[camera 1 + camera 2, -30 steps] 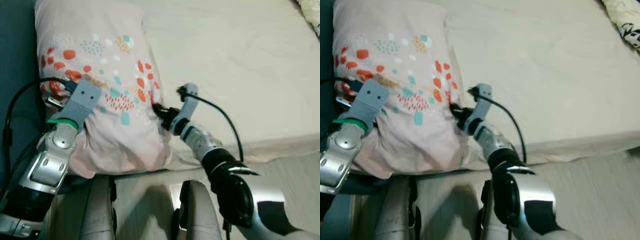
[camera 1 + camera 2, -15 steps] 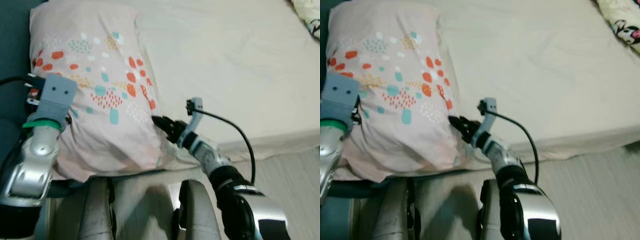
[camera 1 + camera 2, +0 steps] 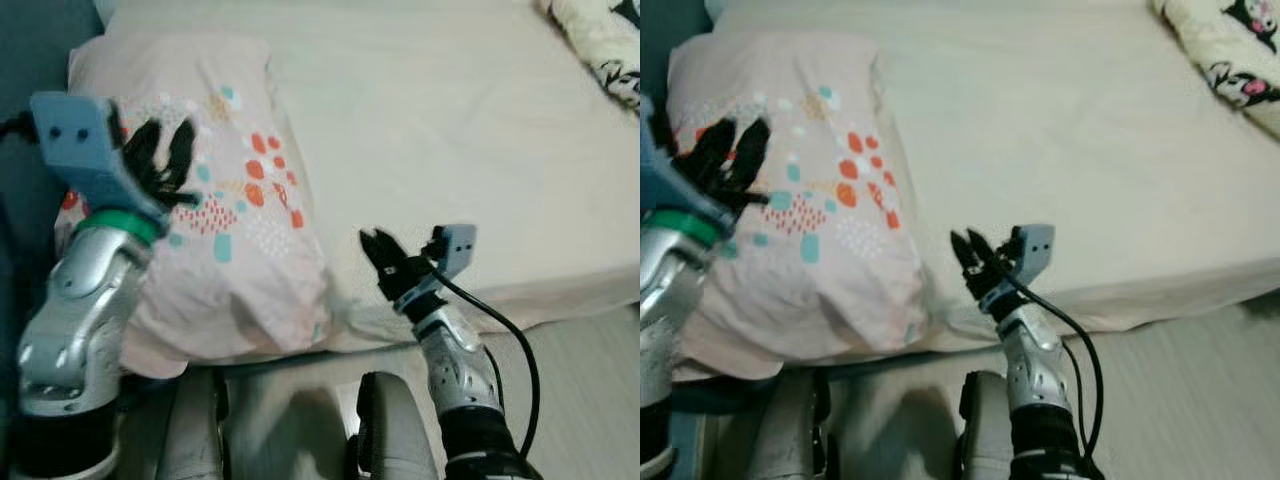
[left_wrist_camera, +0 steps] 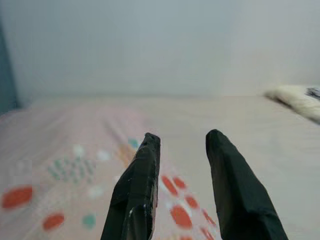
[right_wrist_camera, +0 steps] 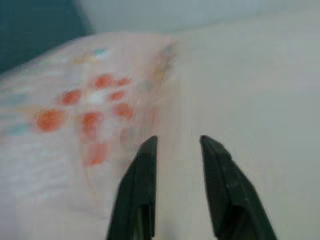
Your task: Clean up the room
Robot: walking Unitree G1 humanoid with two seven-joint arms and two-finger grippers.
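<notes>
Pink patterned pillow (image 3: 230,200) lies on our bed (image 3: 450,130); our left gripper (image 3: 160,155) hovers above it, right gripper (image 3: 385,262) just beside it, both jaws released.

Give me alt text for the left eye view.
A pink pillow with orange and teal spots lies on a cream bed. The open left gripper hovers above the pillow, and the open right gripper sits by the bed's near edge.
</notes>
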